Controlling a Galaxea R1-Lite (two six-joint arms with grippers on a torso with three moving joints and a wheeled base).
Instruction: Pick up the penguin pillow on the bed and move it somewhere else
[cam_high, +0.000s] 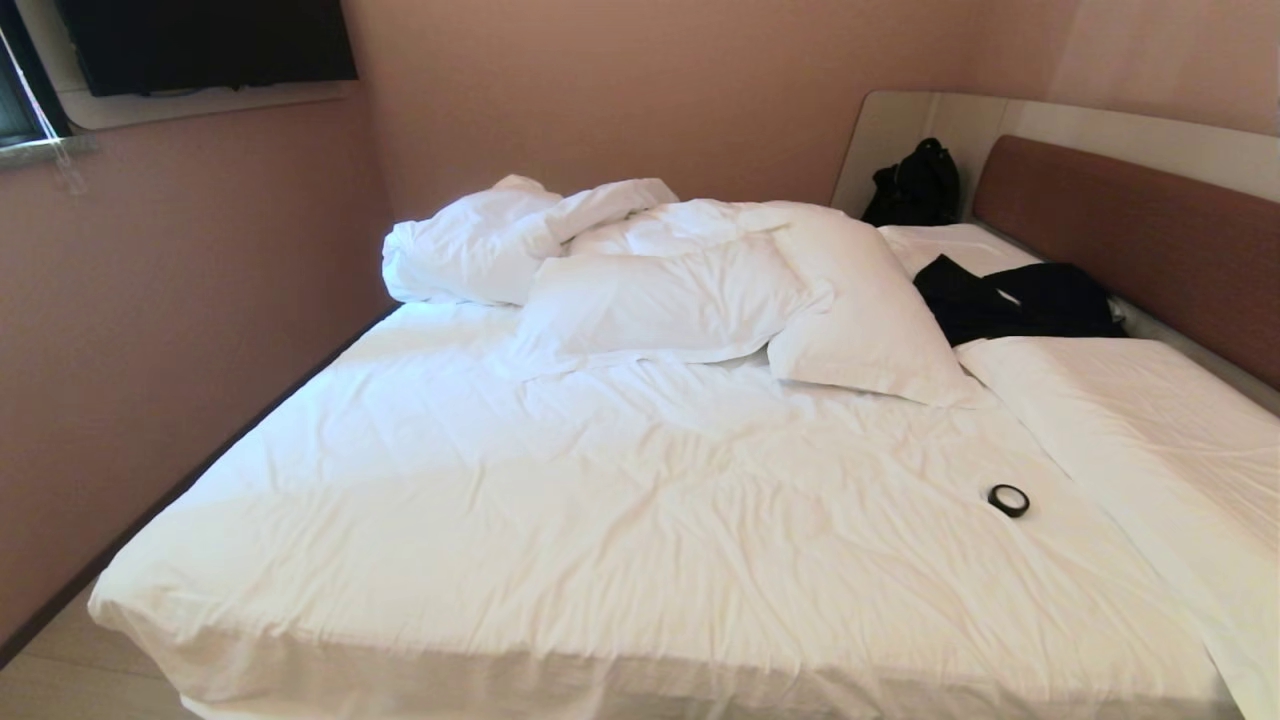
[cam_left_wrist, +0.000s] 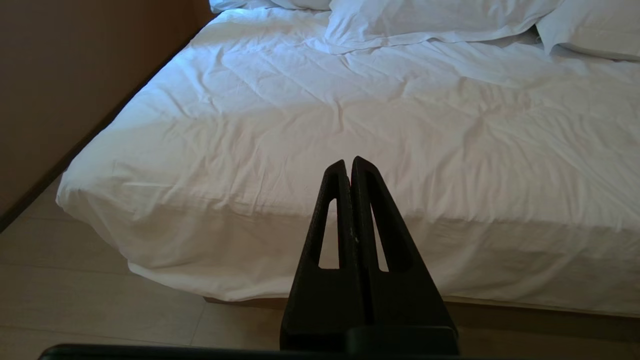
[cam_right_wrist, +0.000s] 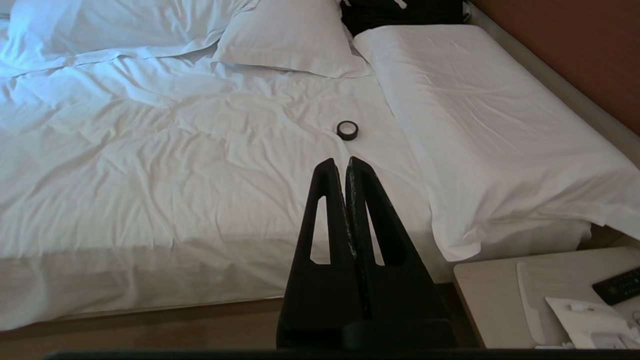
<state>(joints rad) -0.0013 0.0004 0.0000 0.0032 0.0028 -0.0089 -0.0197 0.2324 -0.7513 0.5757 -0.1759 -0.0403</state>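
Both grippers, left (cam_left_wrist: 348, 162) and right (cam_right_wrist: 340, 162), closed and empty short of the bed (cam_high: 560, 520). No penguin pillow visible; risk: seizing a white pillow (cam_high: 860, 320) instead.

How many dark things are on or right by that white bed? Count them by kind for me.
Bag: 1
Garment: 1
Tape roll: 1
Total: 3
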